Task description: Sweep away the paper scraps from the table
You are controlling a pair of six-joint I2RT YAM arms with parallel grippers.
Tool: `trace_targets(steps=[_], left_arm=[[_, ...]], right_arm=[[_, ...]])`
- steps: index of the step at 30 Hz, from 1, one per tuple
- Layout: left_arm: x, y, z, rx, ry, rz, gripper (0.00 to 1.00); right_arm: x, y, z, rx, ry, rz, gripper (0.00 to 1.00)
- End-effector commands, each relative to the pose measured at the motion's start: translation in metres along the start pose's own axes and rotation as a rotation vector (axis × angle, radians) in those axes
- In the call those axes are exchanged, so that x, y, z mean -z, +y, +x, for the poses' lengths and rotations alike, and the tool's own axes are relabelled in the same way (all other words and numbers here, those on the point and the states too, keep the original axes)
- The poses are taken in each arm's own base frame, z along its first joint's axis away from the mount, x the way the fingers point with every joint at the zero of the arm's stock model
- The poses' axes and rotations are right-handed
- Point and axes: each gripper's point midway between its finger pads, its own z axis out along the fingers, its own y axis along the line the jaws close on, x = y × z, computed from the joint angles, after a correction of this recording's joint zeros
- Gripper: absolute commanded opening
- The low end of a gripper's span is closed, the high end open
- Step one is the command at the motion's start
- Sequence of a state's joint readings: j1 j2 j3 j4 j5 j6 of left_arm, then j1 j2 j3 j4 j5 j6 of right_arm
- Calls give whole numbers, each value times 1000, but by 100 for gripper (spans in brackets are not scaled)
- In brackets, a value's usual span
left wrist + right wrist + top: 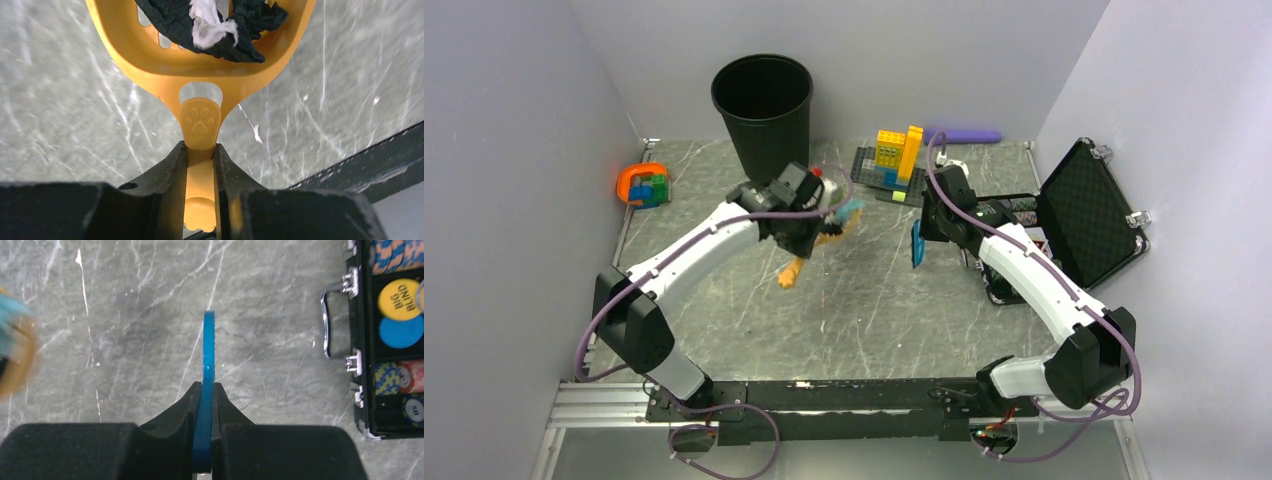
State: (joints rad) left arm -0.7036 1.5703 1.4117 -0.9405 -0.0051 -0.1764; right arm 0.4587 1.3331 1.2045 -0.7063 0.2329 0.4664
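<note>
The left pincer is clenched on the flat handle of an orange scoop. It grips well back from the bowl, so the bowl juts out ahead, level enough to keep its load. That load is the paper scraps: dark navy and white wads heaped in the bowl at the top of the left wrist view, lifted off the counter. In the top view the scoop hangs at upper centre, just below a black bin, which looks like the place to tip it. Something teal shows at the scoop's far end, possibly another scrap, though it is too blurred to be sure. The right pincer is clenched on a thin blue blade, held edge-on right of centre, likely kept aside so it does not foul the lift. A chip case lies open at the right edge. No loose scraps can be made out on the marble, so the job seems near its end.
</note>
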Motion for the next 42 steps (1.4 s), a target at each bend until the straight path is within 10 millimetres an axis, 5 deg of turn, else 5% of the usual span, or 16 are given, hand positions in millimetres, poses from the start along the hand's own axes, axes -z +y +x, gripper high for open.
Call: trace_targets(steps=[1,12,23,30,42], left_arm=[[33,22,-63,50,-179,14,0],[80,65,-191,203,-413,133,0],[115,133,-263,557,-647,579,0],[134,166,-280,733,-726,852,0],[141,170,-276,974,-735,1259,0]], right_arm=[[10,2,5,-80,-5,-29,0],[17,-2,13,-48,49,-16,0],[15,-7,32,-59,79,-15,0],[13,-7,26,-46,50,-13,0],[-2,3,17,-37,41,-36,0]])
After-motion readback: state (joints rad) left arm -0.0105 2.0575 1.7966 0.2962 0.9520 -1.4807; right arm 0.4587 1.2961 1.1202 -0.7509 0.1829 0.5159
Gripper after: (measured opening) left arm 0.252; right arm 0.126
